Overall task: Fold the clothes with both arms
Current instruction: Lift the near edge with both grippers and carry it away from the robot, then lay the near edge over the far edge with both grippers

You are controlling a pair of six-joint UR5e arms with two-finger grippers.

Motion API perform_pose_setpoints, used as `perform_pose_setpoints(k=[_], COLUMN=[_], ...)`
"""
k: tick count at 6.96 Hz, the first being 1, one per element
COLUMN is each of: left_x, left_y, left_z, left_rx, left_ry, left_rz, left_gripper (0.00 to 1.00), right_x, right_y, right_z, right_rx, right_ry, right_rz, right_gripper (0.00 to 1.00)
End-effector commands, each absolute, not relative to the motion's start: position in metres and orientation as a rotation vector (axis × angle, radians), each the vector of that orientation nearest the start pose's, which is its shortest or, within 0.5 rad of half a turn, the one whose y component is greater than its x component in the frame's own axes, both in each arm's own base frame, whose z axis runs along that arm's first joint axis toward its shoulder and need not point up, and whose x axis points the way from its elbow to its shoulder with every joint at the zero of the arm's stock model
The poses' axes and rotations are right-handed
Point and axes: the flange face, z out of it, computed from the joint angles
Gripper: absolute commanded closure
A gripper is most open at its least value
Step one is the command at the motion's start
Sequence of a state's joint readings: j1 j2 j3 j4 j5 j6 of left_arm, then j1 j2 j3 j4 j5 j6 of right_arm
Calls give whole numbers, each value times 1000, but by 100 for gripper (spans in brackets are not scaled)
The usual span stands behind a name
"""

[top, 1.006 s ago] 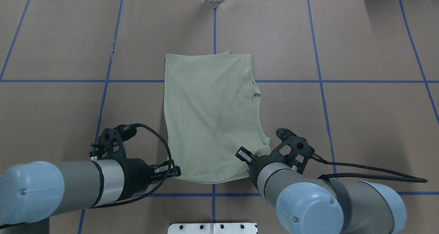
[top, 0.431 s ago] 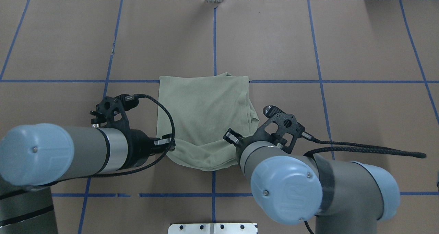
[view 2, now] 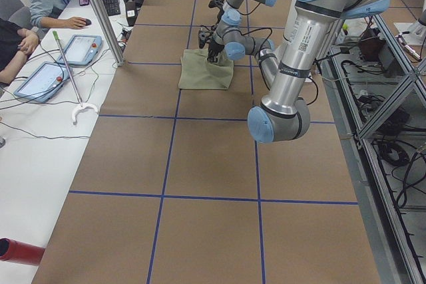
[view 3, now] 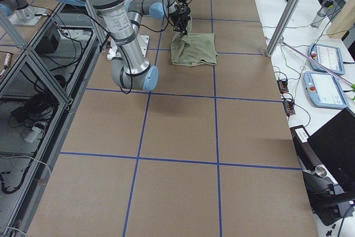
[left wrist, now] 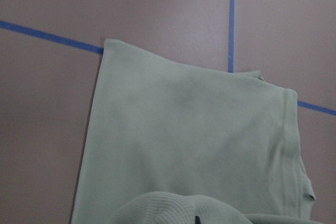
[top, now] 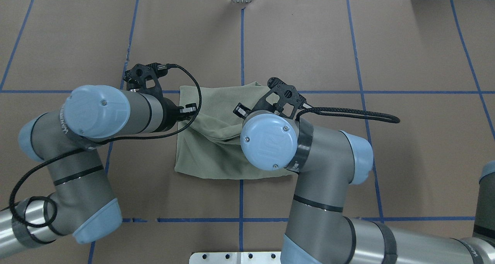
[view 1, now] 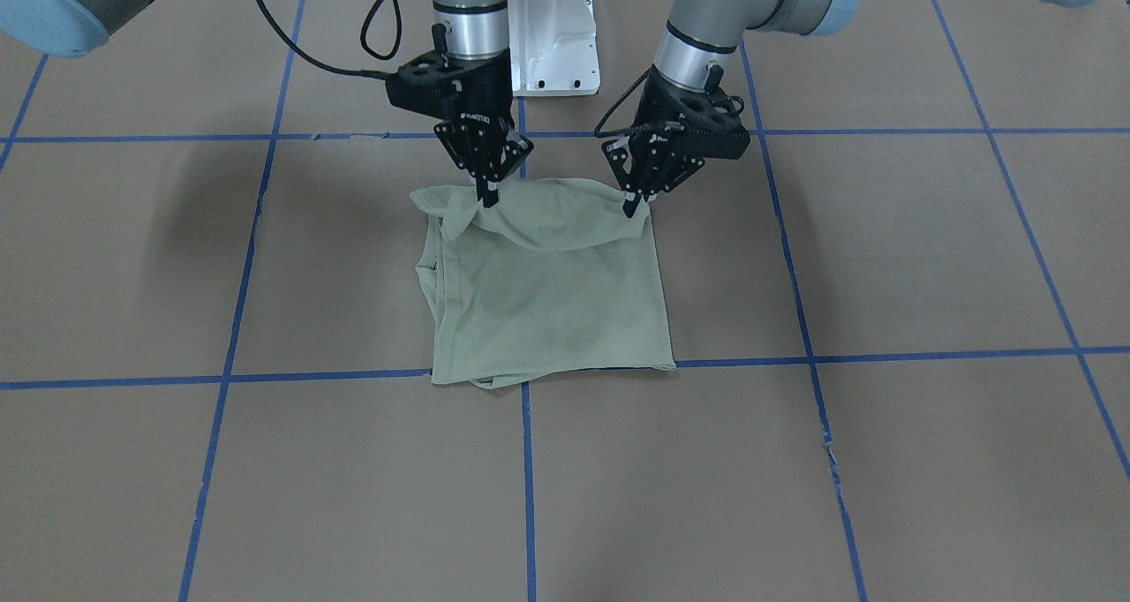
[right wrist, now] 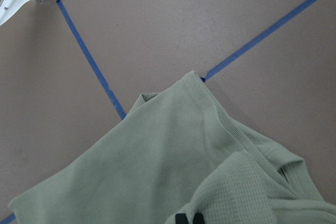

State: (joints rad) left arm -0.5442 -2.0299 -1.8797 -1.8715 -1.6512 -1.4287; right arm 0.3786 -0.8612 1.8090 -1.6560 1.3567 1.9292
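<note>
Front-facing view: left tool (view 1: 637,198) and right tool (view 1: 488,194) each clamp shirt (view 1: 547,302) by far hem, mid-fold. Next, likely: carry hem to near edge, let go.

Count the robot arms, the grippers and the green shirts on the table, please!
Robot arms: 2, left arm and right arm.
Grippers: 2, left gripper and right gripper.
Green shirts: 1, the shirt.
Total: 5.
</note>
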Motion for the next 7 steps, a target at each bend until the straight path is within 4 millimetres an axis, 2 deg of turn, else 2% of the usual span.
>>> perform_pose_setpoints(k=[1,2,3,4,5,6,7], left_x=[474,475,479,485,494,489,484], left_y=[-478,-494,-501,-506,-512,-523,-529], left_z=[269,283,285,275,268,259,258], left_rx=[344,361,366,370,372,396,407], left_ry=[995,976,977,986,983,985,979], left_rz=[-325,-319,-320,-319,-319,-309,-306], left_gripper=[100,100,100,100,100,100,100], right_x=[-563,-568,-574,-583,-586,-578,-572], right_y=[-425,-433,-441,-450,-458,-468,-476], right_z=[194,205,206,190,191,191,189], right_rx=[231,235,236,238,238,229,225], right_ry=[-824,-810,-805,-811,-799,-797,-799], right_rz=[775,781,785,792,792,788,796], right_gripper=[100,100,100,100,100,100,100])
